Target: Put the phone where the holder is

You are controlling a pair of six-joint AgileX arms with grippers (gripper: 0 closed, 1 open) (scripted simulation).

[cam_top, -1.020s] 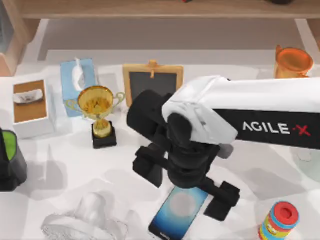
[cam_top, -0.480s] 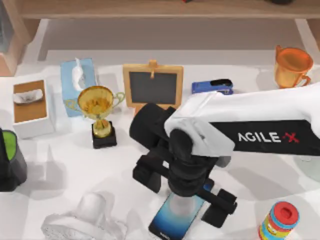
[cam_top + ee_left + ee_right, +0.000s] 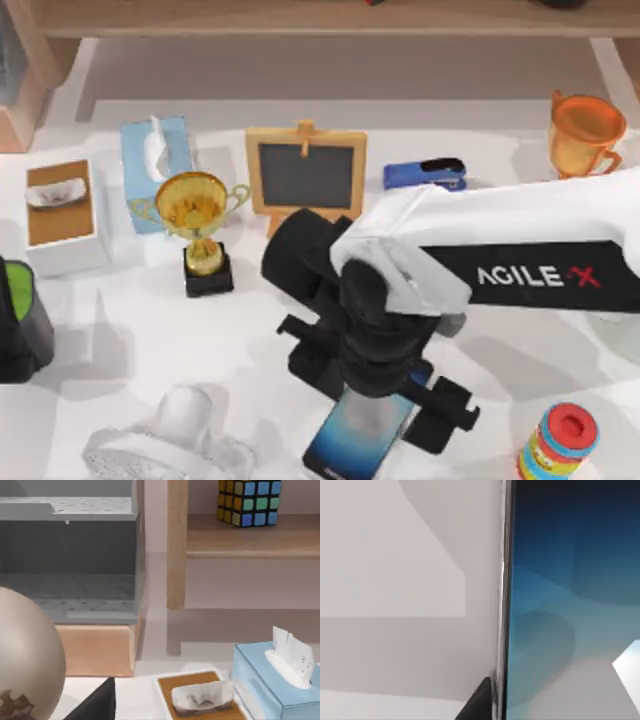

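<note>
The phone point(image 3: 352, 440) lies flat near the table's front edge, its blue screen partly covered by my right arm. My right gripper point(image 3: 380, 392) hangs low over it, open, one black finger point(image 3: 314, 367) on each side of the phone's long edges and close to them. Seen from the right wrist, the phone point(image 3: 570, 605) is very near, and a dark fingertip point(image 3: 481, 702) sits just beside its metal edge. The holder point(image 3: 175, 437), pale and translucent, stands at the front left of the phone. My left arm is parked out of the top view.
A gold trophy point(image 3: 197, 225), a small chalkboard point(image 3: 306, 173), a blue stapler point(image 3: 425, 174), two tissue boxes point(image 3: 155, 160) and an orange cup point(image 3: 584, 128) stand behind. A striped canister point(image 3: 557, 440) is front right, and a black-green object point(image 3: 18, 320) is at the left edge.
My right arm has dropped lower over the phone and its fingers have drawn in towards the phone's edges. The phone has shifted slightly to the right.
</note>
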